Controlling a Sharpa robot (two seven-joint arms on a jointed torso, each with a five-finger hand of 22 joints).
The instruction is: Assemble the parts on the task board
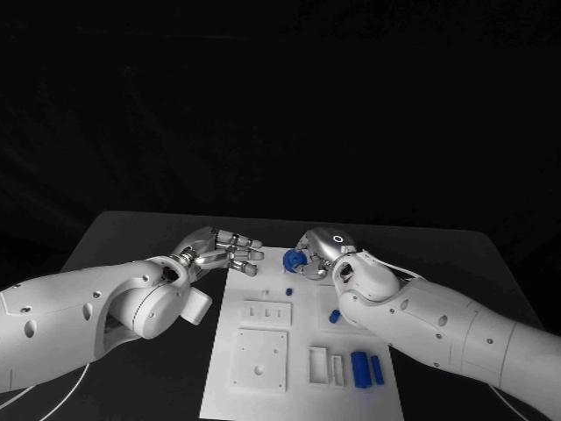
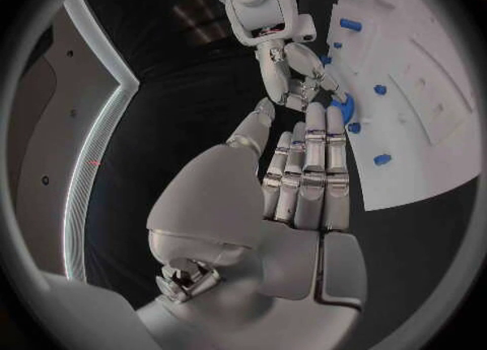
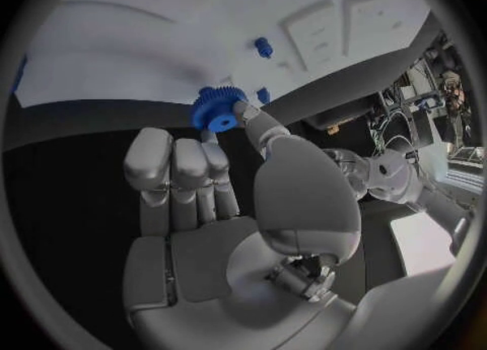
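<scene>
While the right hand [image 1: 316, 254] pinches a blue gear [image 3: 214, 110] above the task board's [image 1: 258, 386] far edge, the left hand [image 1: 228, 252] hovers released; several blue parts [image 1: 361, 366] (lying loose) remain unassembled.

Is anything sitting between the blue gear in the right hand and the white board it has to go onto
Nothing visible blocks it. The right hand pinches the blue gear at the far edge of the task board. The left hand hovers beside it, its fingertips over the board's far left corner.
</scene>
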